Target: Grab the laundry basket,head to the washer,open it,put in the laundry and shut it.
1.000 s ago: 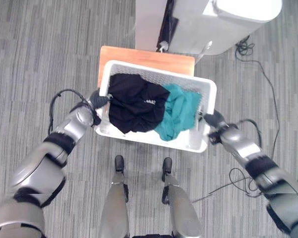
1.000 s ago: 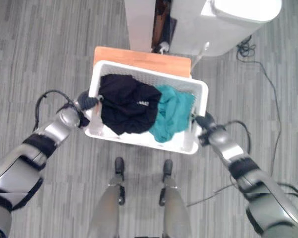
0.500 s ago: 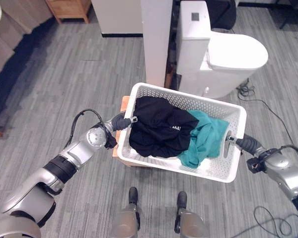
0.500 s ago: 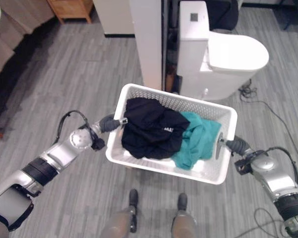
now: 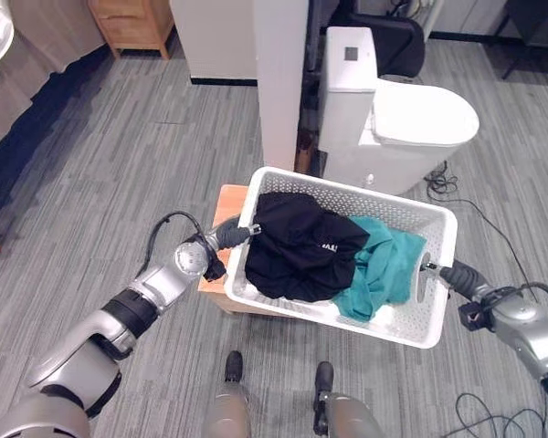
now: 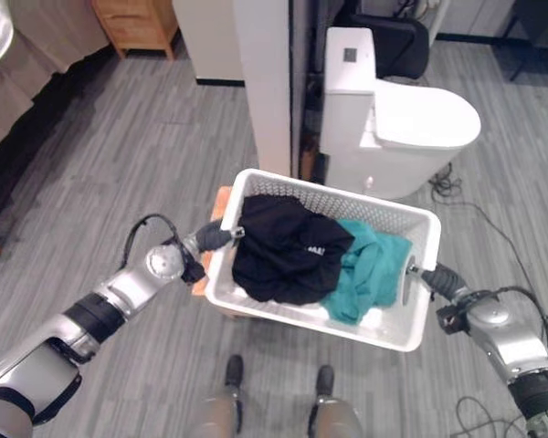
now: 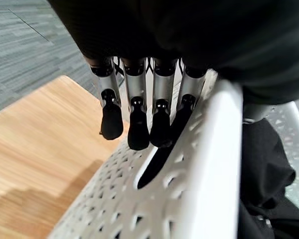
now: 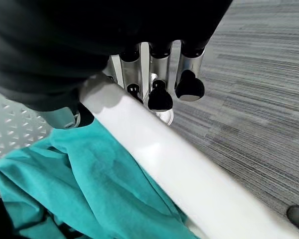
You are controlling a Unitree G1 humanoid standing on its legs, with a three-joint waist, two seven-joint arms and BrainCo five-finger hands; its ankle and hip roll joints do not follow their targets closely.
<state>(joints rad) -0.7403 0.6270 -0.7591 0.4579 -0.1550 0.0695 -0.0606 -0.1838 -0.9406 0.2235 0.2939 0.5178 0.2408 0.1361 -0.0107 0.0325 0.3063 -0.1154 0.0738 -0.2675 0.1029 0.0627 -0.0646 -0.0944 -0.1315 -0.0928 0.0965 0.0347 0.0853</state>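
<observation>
A white perforated laundry basket (image 5: 356, 190) hangs in front of me between both hands, with a black garment (image 5: 301, 246) and a teal garment (image 5: 384, 269) inside. My left hand (image 5: 226, 234) grips the basket's left end. Its fingers (image 7: 138, 114) curl down the outside of the wall by the handle slot, under the rim (image 7: 209, 174). My right hand (image 5: 458, 274) holds the right end, fingers (image 8: 159, 84) hooked under the rim (image 8: 164, 154) beside the teal garment (image 8: 79, 179).
A low wooden stool (image 5: 226, 203) stands under the basket's left part. Just beyond the basket are a white toilet (image 5: 420, 114) and a white upright panel (image 5: 279, 73). A wooden cabinet (image 5: 132, 18) stands far left on grey plank floor (image 5: 119, 146).
The camera has tilted up, bringing the toilet and room into view. The basket, held in both hands, now sits to the right of the stool, uncovering the stool's left part.
</observation>
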